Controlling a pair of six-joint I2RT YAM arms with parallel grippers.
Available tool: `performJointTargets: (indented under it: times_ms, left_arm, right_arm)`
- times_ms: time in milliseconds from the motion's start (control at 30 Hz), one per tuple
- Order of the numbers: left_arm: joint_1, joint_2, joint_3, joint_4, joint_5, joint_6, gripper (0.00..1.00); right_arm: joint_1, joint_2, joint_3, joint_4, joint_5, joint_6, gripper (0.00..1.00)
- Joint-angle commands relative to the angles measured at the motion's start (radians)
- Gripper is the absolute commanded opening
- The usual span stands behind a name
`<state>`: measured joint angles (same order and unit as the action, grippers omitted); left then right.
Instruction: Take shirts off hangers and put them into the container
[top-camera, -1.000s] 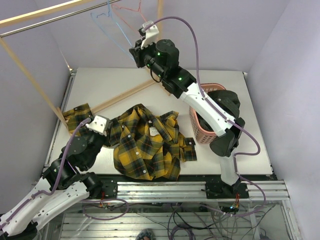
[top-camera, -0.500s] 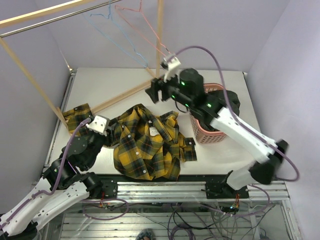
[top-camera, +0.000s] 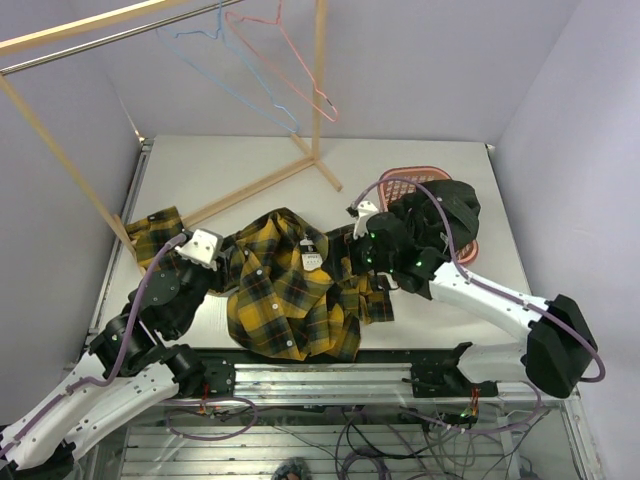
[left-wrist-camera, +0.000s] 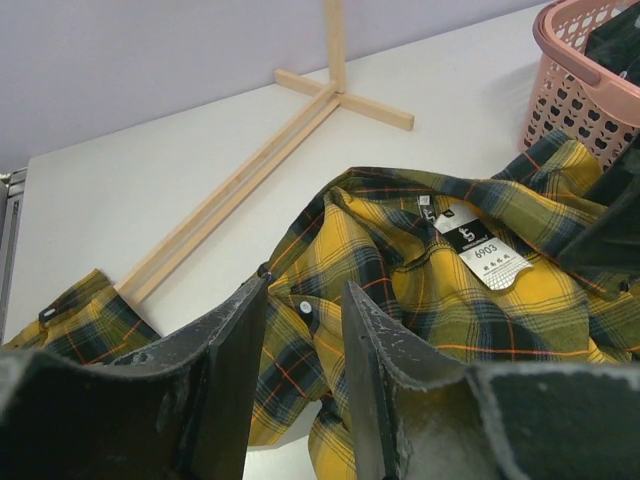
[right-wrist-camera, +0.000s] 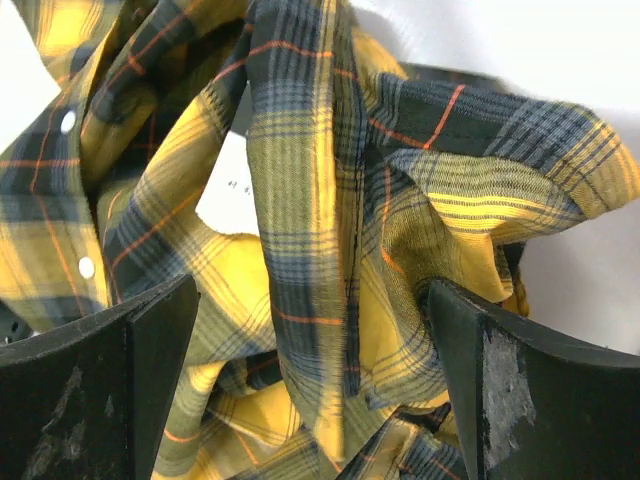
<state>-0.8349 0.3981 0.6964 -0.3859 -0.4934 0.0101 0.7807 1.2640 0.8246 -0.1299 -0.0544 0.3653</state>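
**Right arm drops from the rail to the plaid shirt**

The right tool (right-wrist-camera: 315, 335) has come down from the bare hangers (top-camera: 262, 62) and now straddles a bunched fold of the plaid shirt (top-camera: 290, 295), just left of the basket (top-camera: 395, 182), jaws spread wide, pinching nothing yet. The left tool (left-wrist-camera: 302, 295), at the shirt edge farthest from the basket, has loosened to half-spread and holds nothing. The dark shirt (top-camera: 445, 210) sits in the basket, so only the plaid one on the counter (top-camera: 230, 170) seems left to load
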Motion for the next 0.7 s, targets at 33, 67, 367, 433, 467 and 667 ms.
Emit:
performJointTargets:
  times_ms: [33, 67, 367, 433, 467, 667]
  left_arm:
    - [0.002, -0.012, -0.003, 0.022, -0.016, -0.014, 0.46]
    - [0.002, -0.014, -0.003, 0.022, -0.019, -0.013, 0.46]
    - [0.006, -0.013, -0.005, 0.028, -0.023, -0.008, 0.45]
    - [0.008, -0.015, -0.005, 0.028, -0.021, -0.008, 0.46]
    - [0.009, -0.016, -0.005, 0.028, -0.020, -0.009, 0.46]
    - [0.011, -0.028, -0.006, 0.028, -0.020, -0.010, 0.45]
  right_arm:
    - [-0.062, 0.051, 0.051, 0.134, -0.023, 0.026, 1.00]
    - [-0.066, 0.083, 0.063, 0.132, -0.051, 0.022, 1.00]
    - [0.161, 0.371, 0.248, 0.078, -0.223, -0.033, 1.00]
    - [0.230, 0.410, 0.298, 0.054, -0.159, -0.039, 1.00]
    - [0.259, 0.422, 0.312, 0.051, -0.137, -0.037, 1.00]
    - [0.327, 0.484, 0.342, 0.039, -0.045, -0.014, 1.00]
